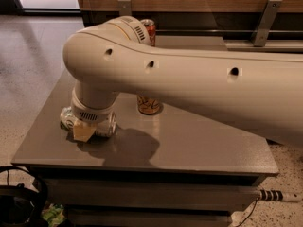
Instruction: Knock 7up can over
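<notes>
The 7up can [108, 126] shows as a silver-white can low on the grey table [199, 145], at its left side. It seems to lie on its side, and the wrist hides most of it. My gripper [84, 130] points down right on top of this can and touches or nearly touches it. The big cream arm [189, 84] reaches in from the right and hides much of the table.
An orange-gold can [148, 106] stands upright just right of the gripper, half hidden by the arm. A red can [148, 28] stands at the table's back edge. A wood wall with metal brackets [264, 18] lies behind. Black cables [19, 200] lie on the floor at front left.
</notes>
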